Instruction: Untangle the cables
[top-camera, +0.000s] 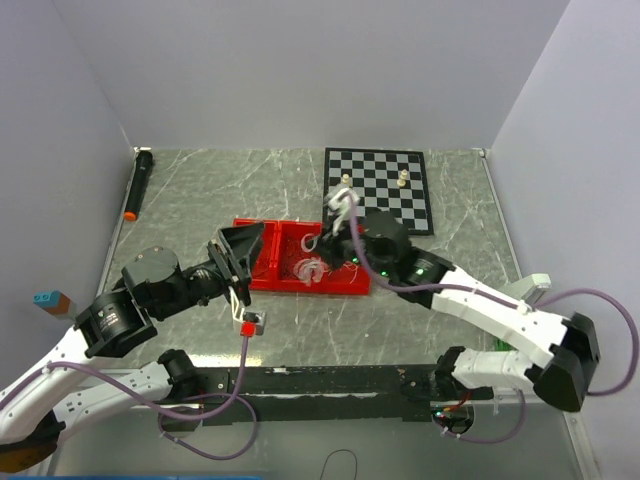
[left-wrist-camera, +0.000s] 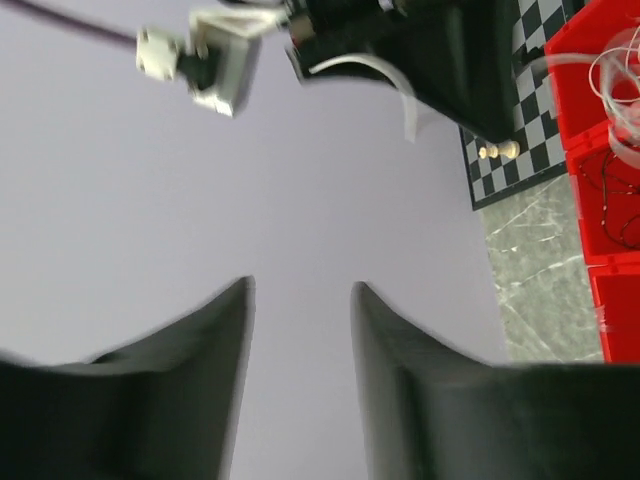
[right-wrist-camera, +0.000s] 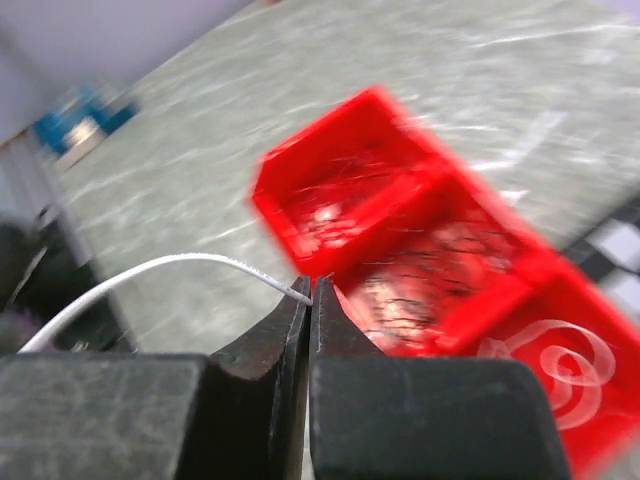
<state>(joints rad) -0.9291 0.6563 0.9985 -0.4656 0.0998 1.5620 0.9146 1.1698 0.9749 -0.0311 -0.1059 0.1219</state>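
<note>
A red tray (top-camera: 275, 262) with three compartments sits mid-table. My right gripper (top-camera: 340, 226) hovers over its right end, shut on the end of a white cable (top-camera: 345, 205) that loops up above it. In the right wrist view the jaws are pressed together (right-wrist-camera: 311, 287) on the white cable's tip (right-wrist-camera: 200, 262), with a white coil (right-wrist-camera: 555, 365) and black wires (right-wrist-camera: 440, 290) in the tray (right-wrist-camera: 300, 170) below. More pale wires (top-camera: 308, 268) lie in the tray. My left gripper (top-camera: 248, 248) is open and empty at the tray's left end; its fingers (left-wrist-camera: 400, 370) face the wall.
A chessboard (top-camera: 385, 195) with two pale pieces (top-camera: 346, 180) lies behind the tray. A black marker with an orange tip (top-camera: 138, 185) lies far left. A blue-and-brown block (top-camera: 50, 300) sits at the left edge. Walls close in on the left, back and right.
</note>
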